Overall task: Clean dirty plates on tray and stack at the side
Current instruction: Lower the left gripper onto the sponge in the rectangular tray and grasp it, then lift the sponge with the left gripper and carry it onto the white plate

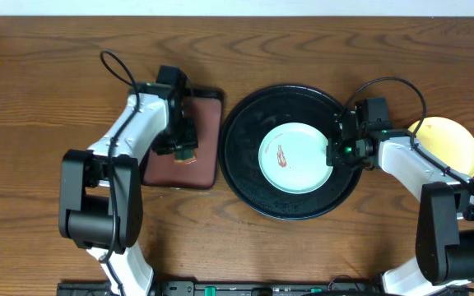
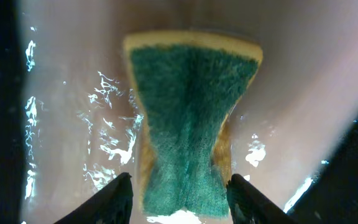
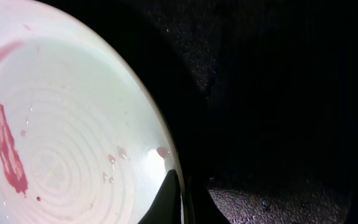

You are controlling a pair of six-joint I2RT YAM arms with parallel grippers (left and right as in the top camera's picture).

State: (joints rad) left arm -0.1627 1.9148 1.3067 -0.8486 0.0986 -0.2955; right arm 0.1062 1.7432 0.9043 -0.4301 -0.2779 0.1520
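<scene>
Overhead view, we see one mint plate (image 1: 296,158) with red smear (image 1: 281,155) inside the black tray (image 1: 245,177), right gripper (image 1: 336,153) closed at its rim, left gripper (image 1: 186,154) open around green sponge (image 2: 188,124), yellow plate (image 1: 451,136) on tabletop (image 1: 48,90).

I can read no text, label, brand, number or sign on anything in my views.

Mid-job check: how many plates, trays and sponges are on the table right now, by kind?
Plates: 2, mint plate and yellow plate
Trays: 2, black tray and brown tray
Sponges: 1, green sponge
Total: 5
</scene>
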